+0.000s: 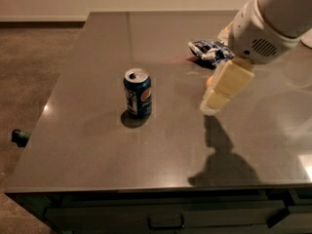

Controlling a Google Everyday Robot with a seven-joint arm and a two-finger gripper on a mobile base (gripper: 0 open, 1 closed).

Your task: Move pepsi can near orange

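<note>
The pepsi can (138, 92) stands upright left of the middle of the dark grey table (97, 145); it is dark blue with a silver top. My gripper (213, 105), cream-coloured, hangs from the white arm (263, 23) over the table, to the right of the can and apart from it. The orange (208, 82) is almost wholly hidden behind the gripper; only a sliver shows at the gripper's left edge.
A blue-and-white foil snack bag (207, 50) lies at the back, partly behind the arm. The table's front edge has a drawer handle (165, 223) below it. A small dark object (18, 137) sits on the floor at the left.
</note>
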